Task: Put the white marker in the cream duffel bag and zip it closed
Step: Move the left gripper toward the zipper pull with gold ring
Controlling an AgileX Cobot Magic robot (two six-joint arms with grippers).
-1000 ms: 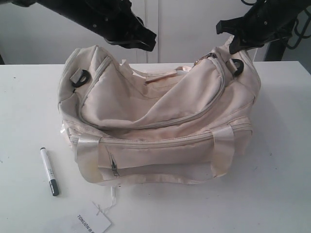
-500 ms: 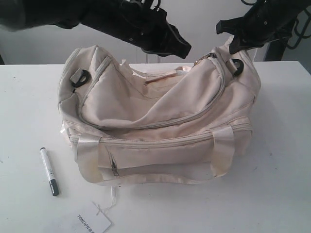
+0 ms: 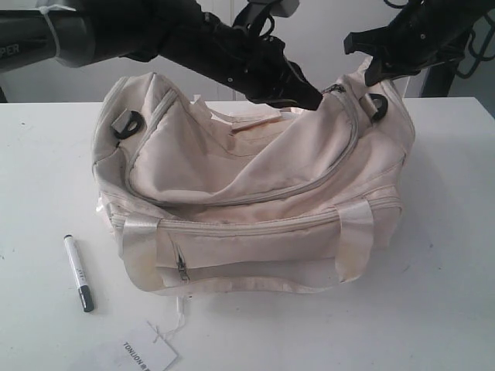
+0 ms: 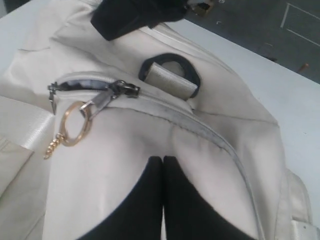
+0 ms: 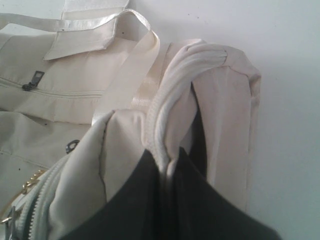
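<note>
Near the desk's front left corner, as the exterior view shows it, the slim white marker with a black cap end (image 3: pixel 79 273) lies flat on the white desk (image 3: pixel 448 309). It is well apart from both arms and near a white paper tag with printed text (image 3: pixel 147 355). The large cream fabric duffel bag (image 3: pixel 232 154) sits slumped in the middle of the desk. Its long grey main zip (image 3: pixel 325 182) is parted in a short gap beside its slider, but looks closed elsewhere.

Both arms are at the bag's right end, toward the desk's back edge. The right fingers (image 5: pixel 140 200) are clamped on a ridge of cream fabric and piping at that end, holding it up. The left fingers (image 4: pixel 145 200) are pressed together with nothing between them. They hover over the top panel near the grey zip slider with its gold ring (image 4: pixel 122 90) and the black strap ring (image 4: pixel 170 75), without touching the slider.

By my reading, 0 of the task's 2 parts are done: the marker is neither in the bag nor picked up. The step in hand looks like preparation, with 1 arm steadying the bag so the other can take the slider and open the zip. After that, the marker has to be fetched and dropped in, and the zip drawn shut.
</note>
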